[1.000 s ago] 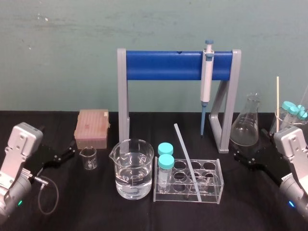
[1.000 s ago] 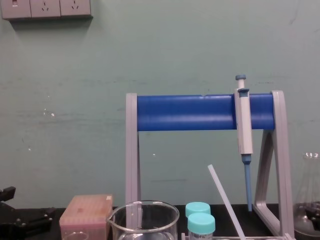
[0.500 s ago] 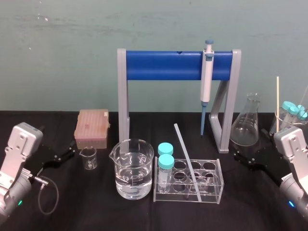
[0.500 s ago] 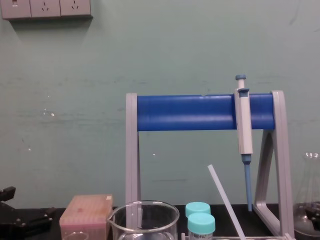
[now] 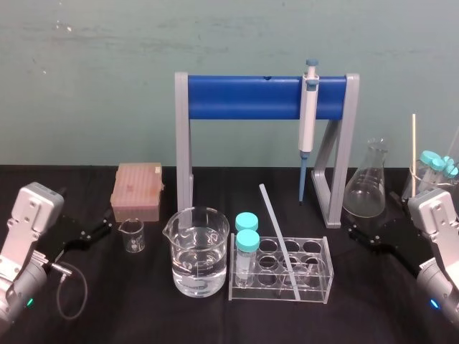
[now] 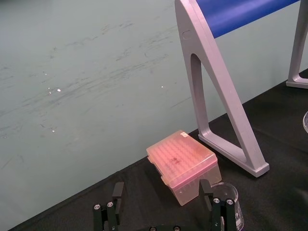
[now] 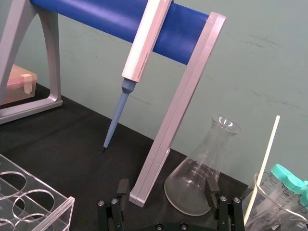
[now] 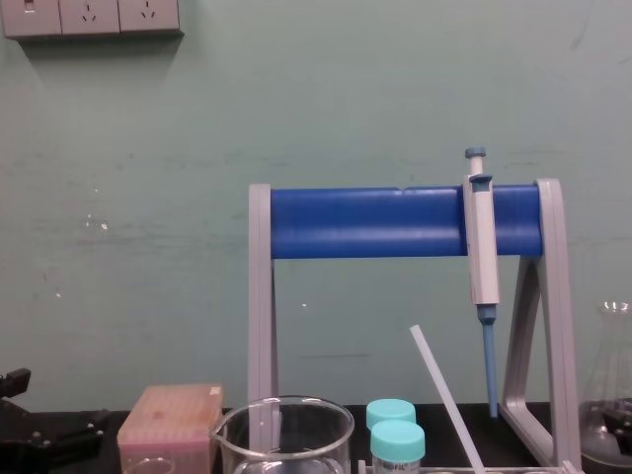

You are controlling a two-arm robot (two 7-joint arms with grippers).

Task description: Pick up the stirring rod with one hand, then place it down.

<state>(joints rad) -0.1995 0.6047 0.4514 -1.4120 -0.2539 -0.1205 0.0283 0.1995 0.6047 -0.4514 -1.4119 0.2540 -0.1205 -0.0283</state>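
Note:
The stirring rod (image 5: 278,236) is a thin translucent whitish rod leaning slantwise in the clear test tube rack (image 5: 324,252) at the table's middle; its upper end rises in the chest view (image 8: 441,388). My left gripper (image 5: 102,230) rests open at the left, near the small beaker (image 5: 132,235); its wrist view shows the gripper (image 6: 162,187) with spread jaws and nothing between them. My right gripper (image 5: 356,234) stands open at the right, before the conical flask (image 5: 368,188), well right of the rod. In its wrist view the gripper (image 7: 167,185) is empty.
A large beaker of water (image 5: 197,251) and two teal-capped tubes (image 5: 247,236) stand left of the rod. Behind is a blue-and-grey stand (image 5: 244,97) holding a white-and-blue pipette (image 5: 308,125). A pink tip box (image 5: 138,190) sits back left. A beaker with capped tubes and a pale stick (image 5: 414,147) is far right.

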